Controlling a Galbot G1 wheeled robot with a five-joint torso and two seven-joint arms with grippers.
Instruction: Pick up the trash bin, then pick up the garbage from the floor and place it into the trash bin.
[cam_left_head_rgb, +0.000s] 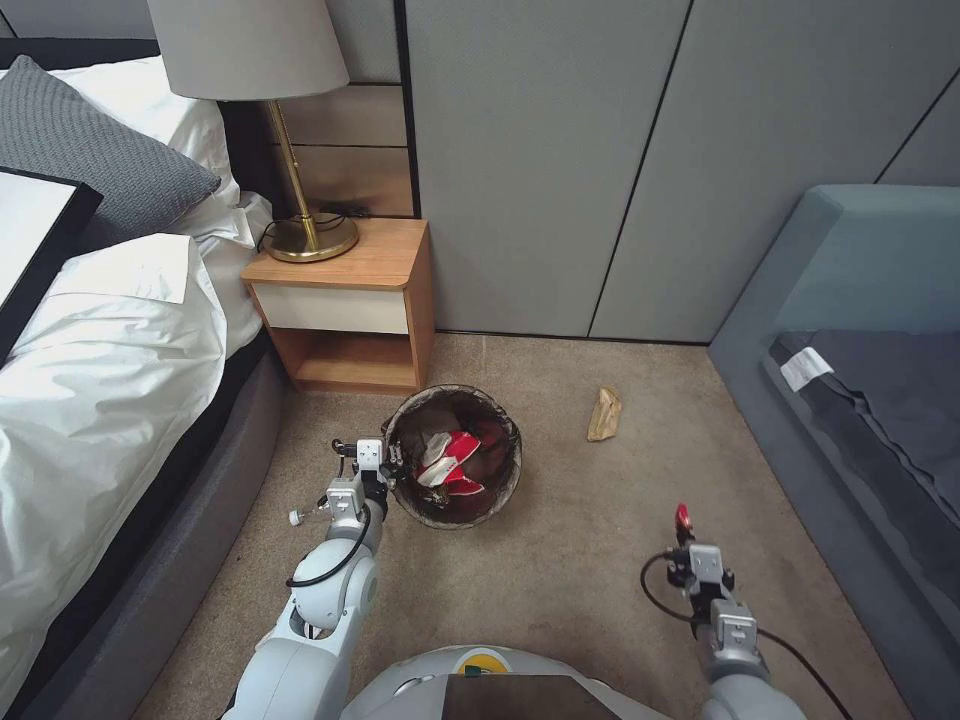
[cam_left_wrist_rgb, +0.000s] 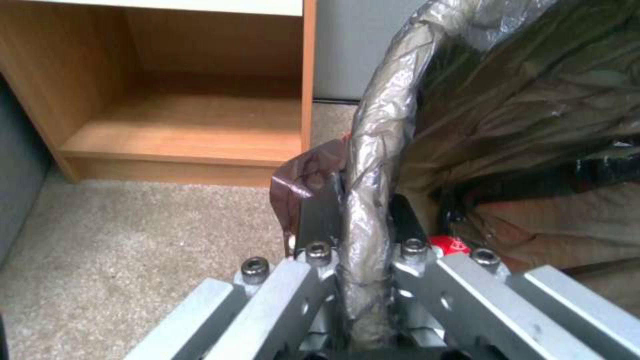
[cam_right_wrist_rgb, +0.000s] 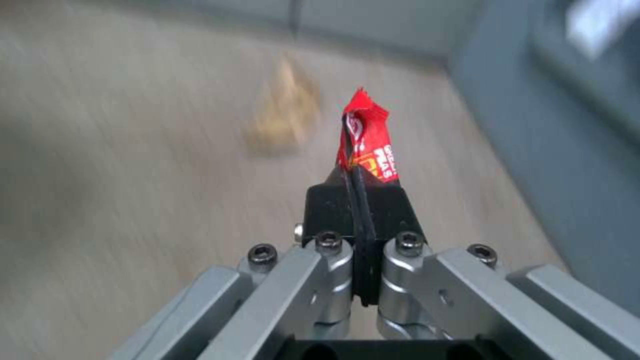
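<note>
Right now my left hand (cam_left_wrist_rgb: 357, 260) pinches the trash bin (cam_left_head_rgb: 455, 455) by its lined rim beside the nightstand (cam_left_head_rgb: 345, 300), mouth open, while my right hand (cam_right_wrist_rgb: 363, 200) clamps a red wrapper (cam_right_wrist_rgb: 367, 145) near the tan bag (cam_left_head_rgb: 604, 413).

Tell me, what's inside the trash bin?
Inside the trash bin, held at its rim by the left pincer, lies a red-and-white carton on the brown liner. Anything underneath is hidden.
</note>
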